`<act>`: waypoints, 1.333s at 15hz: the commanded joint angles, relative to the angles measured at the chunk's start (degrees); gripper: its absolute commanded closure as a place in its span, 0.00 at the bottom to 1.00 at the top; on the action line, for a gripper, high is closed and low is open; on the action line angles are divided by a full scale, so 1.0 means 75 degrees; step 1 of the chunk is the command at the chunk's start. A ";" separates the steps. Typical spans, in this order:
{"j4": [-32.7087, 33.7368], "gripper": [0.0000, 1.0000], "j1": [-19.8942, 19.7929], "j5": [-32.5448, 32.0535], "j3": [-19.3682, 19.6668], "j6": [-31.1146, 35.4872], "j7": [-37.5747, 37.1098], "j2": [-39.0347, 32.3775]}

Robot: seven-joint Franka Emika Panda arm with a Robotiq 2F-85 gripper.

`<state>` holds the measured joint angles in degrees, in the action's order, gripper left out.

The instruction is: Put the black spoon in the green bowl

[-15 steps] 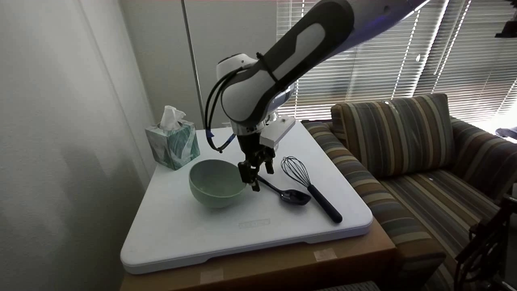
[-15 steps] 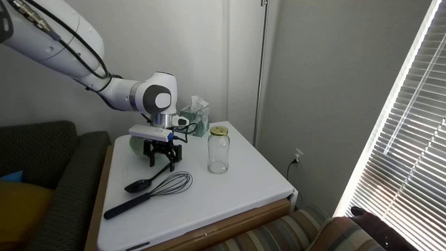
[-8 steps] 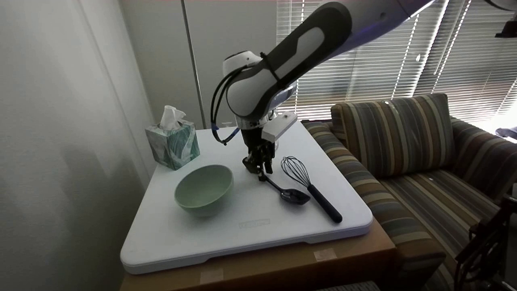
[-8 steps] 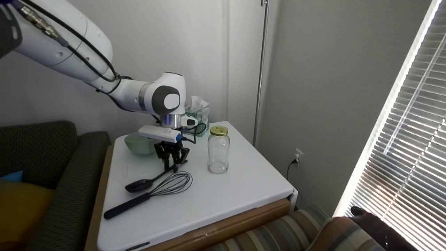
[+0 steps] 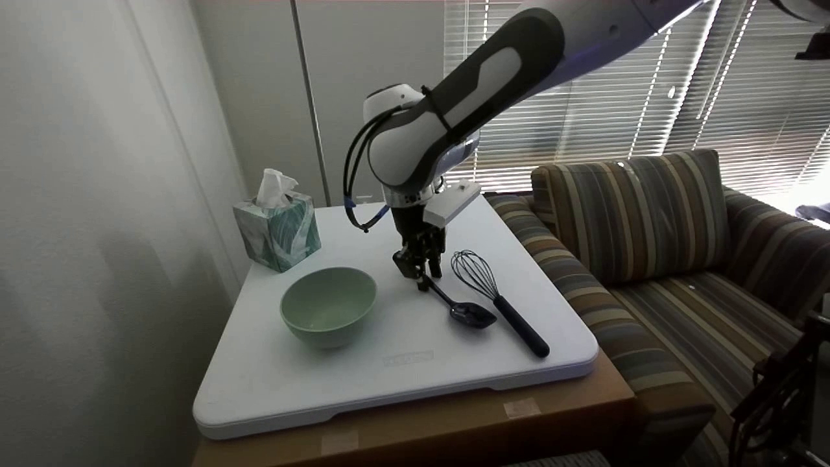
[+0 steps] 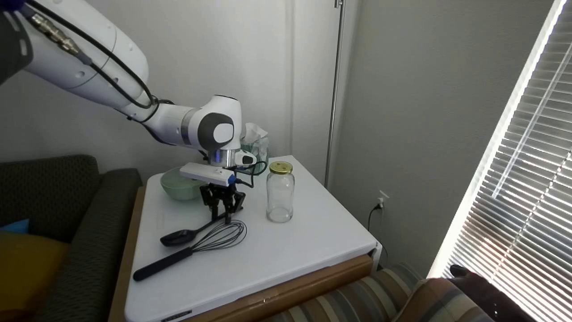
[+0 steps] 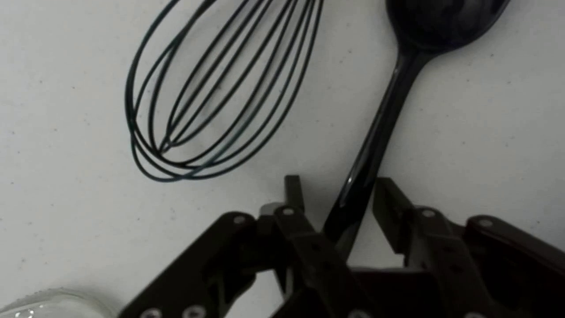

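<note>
The black spoon [image 5: 472, 315] lies flat on the white tabletop, its scoop pointing away from my gripper [image 5: 428, 277]. In the wrist view the spoon's handle [image 7: 376, 145] runs down between my gripper's fingers [image 7: 388, 205], which stand partly apart. A gap shows between the handle and the left finger; the right fingertip is close beside it, and I cannot tell whether they touch. The handle's end is hidden behind the gripper. The green bowl [image 5: 326, 334] stands upright beside the gripper, apart from it; in an exterior view the camera mount partly covers the bowl [image 6: 179, 191].
A black whisk [image 5: 522, 327] lies right alongside the spoon, its wire loops [image 6: 230, 232] near the fingers. Farther along the table [image 5: 402, 395] stand a lidded glass jar [image 6: 280, 192] and a tissue box [image 5: 279, 233]. A striped armchair [image 5: 639, 227] borders the table.
My gripper has moved away from the bowl and along the spoon's handle, and its jaws have narrowed. The bowl has shifted a little away from the gripper. The spoon has barely moved.
</note>
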<state>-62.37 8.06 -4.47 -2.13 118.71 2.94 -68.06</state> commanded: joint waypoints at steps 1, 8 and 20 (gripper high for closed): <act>0.0111 0.76 -0.0150 0.0168 -0.0091 -0.0196 0.0017 -0.0096; 0.0066 0.95 -0.0249 0.0442 -0.0207 -0.0311 0.0050 -0.0021; -0.0885 0.95 0.0328 -0.0024 -0.0537 0.0095 0.0402 0.1346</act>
<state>-63.71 9.65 -2.96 -6.13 118.03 4.17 -63.26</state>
